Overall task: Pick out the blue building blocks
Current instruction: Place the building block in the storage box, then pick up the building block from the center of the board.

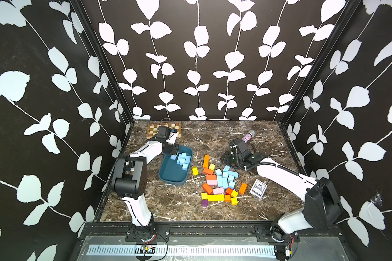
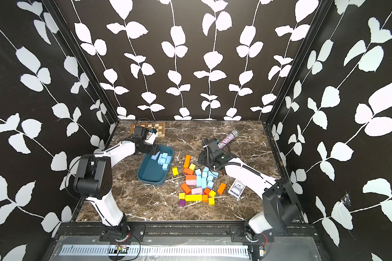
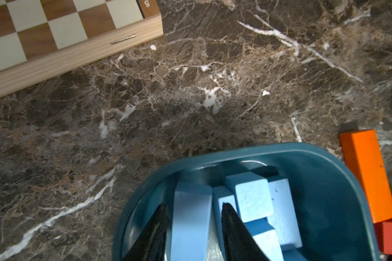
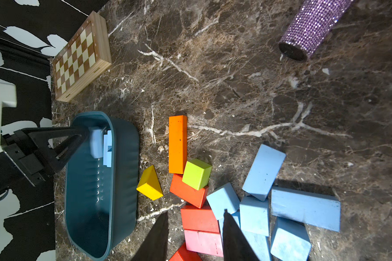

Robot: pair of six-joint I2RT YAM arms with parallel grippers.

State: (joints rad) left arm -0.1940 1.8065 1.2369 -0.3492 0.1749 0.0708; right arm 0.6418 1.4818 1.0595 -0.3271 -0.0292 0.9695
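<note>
While the left gripper (image 3: 192, 204) sits inside the teal tray (image 1: 168, 172), jaws just wider than one blue block (image 3: 190, 223), I see the right gripper (image 4: 195, 211) narrowly parted, empty, over the loose blue blocks (image 1: 225, 178) outside the tray

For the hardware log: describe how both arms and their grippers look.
The left arm and right arm have white link shells with bulky black joint housings. A black ribbed hose runs along the right arm. The left gripper and right gripper each have two black fingers tapering to points.
</note>
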